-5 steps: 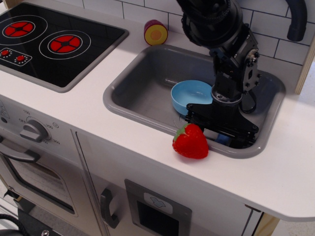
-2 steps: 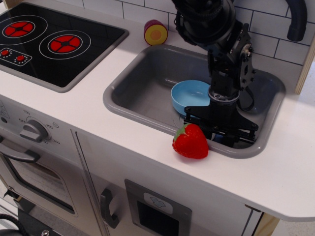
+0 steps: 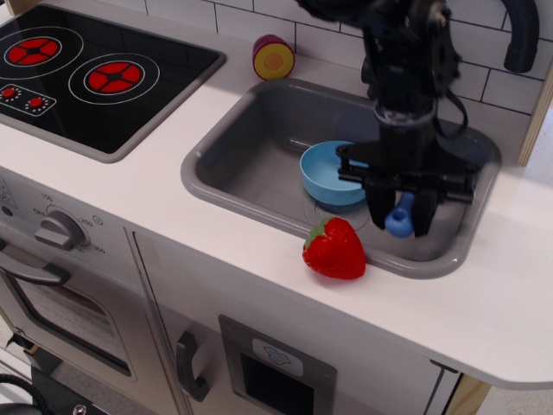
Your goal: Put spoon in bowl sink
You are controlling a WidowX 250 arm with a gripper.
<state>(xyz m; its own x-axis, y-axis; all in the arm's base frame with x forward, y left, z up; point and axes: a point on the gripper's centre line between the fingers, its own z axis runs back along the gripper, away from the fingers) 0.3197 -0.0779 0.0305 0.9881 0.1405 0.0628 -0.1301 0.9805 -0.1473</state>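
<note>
Progress: roughly midway by the look of it. Spoon [image 3: 400, 216] off the basin floor and in the grip, not yet in the bowl [image 3: 333, 172].
Done: pickup, judging from the spoon hanging clear above the sink [image 3: 259, 147] floor near its front right corner.
Left: a short carry toward the bowl, just to the left, then a release over its open top.
Tool [image 3: 398, 210]: pointing straight down over the right half of the sink, fingers drawn in and pinching the spoon between them.
Held part: only a rounded light-blue end showing between the fingers, likely the handle. Scoop head hidden, so orientation impossible to call.
Contact: nothing else touched, as far as can be seen. Left finger close beside the bowl's right rim; touching or apart, cannot tell.
Bowl: upright and empty-looking, on the sink floor toward the middle, nearer the front wall.
Strawberry [image 3: 334, 248]: on the white surface [image 3: 173, 186] at the sink's front rim, just below the bowl in view, near the carry path but outside the basin.
Tap [image 3: 521, 35]: black, at the back right corner, well apart from the action.
Risk: a thin hold on a small rounded end, so a slip before the bowl seems possible.
</note>
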